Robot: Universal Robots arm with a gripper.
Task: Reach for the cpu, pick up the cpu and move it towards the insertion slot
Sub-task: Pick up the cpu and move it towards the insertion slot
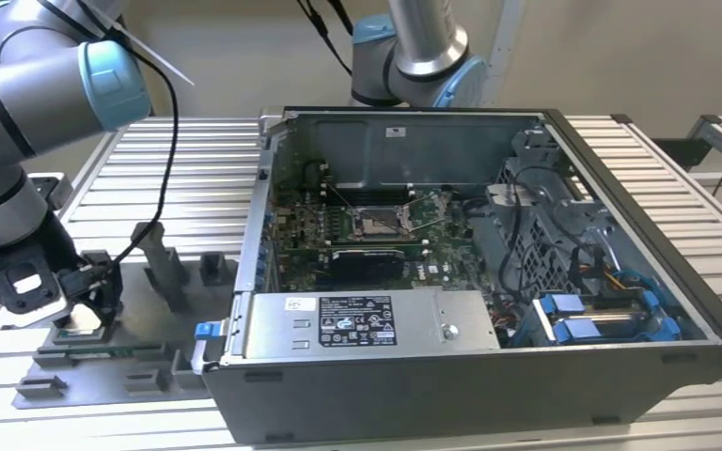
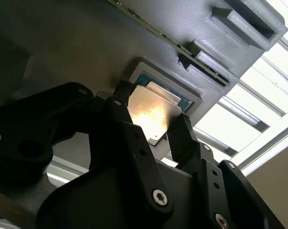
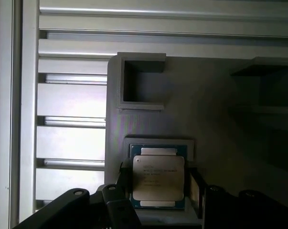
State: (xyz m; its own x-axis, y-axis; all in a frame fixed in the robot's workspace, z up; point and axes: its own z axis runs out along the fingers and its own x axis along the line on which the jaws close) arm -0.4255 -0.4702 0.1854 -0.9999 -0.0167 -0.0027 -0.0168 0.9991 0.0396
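The cpu (image 3: 158, 175), a flat square chip with a silvery top, lies in a shallow recess of the grey fixture plate (image 3: 215, 109). In both wrist views my gripper (image 3: 159, 177) straddles it. One black finger (image 3: 125, 177) sits at one edge and the other finger (image 3: 195, 187) sits at the opposite edge. The second wrist view shows the cpu (image 2: 151, 112) bright between the fingers of the gripper (image 2: 153, 115). The cpu has not left the recess. In the exterior view the gripper (image 1: 79, 305) is low over the fixture at the exterior view's left. The insertion slot (image 1: 378, 223) lies inside the open computer case.
The open computer case (image 1: 662, 272) stands at the exterior view's right of the fixture, with its power supply (image 1: 361, 324) at the front. Upright grey fixture blocks (image 1: 166, 272) rise between gripper and case. Another arm's base (image 1: 417, 56) stands behind the case. The table top is made of slatted metal rails (image 1: 173, 169).
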